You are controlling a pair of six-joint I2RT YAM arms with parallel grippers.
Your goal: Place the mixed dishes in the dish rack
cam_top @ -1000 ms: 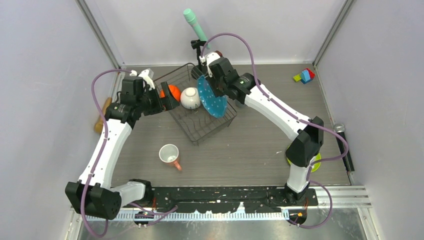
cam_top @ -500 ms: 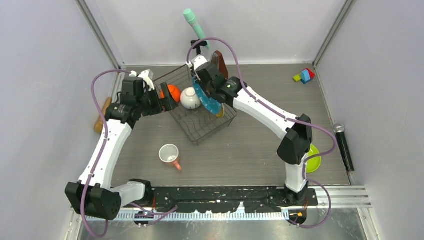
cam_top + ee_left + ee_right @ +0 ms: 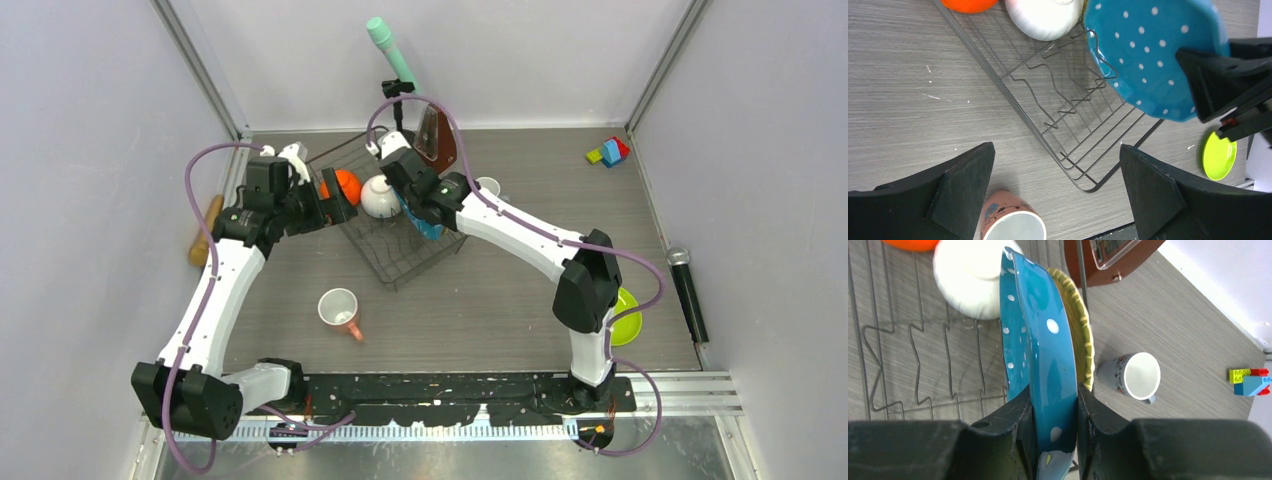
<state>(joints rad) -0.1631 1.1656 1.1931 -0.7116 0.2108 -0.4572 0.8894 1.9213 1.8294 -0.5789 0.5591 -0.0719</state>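
My right claw [image 3: 1053, 407] is clamped on the rim of the blue dotted plate [image 3: 1040, 350], holding it on edge over the right part of the black wire dish rack [image 3: 390, 258]; I cannot tell whether the plate's lower edge sits between the prongs. A yellow plate [image 3: 1081, 330] stands on edge just beside it on the side away from the white bowl [image 3: 380, 196], which rests in the far part of the rack. The orange bowl [image 3: 346, 183] lies next to the white one, at the rack's far-left corner. My left claw [image 3: 338, 203] hangs at the left side of the rack close to the orange bowl; in its own wrist view both fingers [image 3: 953, 195] are spread wide with nothing between them. On the table, the pink mug [image 3: 340, 310] lies on its side near of the rack, and the small grey mug [image 3: 487, 186] stands upright just past the rack's far right end. The lime green plate [image 3: 627, 315] sits well apart at the near right, partly behind my right arm. A brown metronome [image 3: 437, 135] stands beyond the rack's far edge, and a wooden rolling pin [image 3: 203, 230] lies against the left wall.
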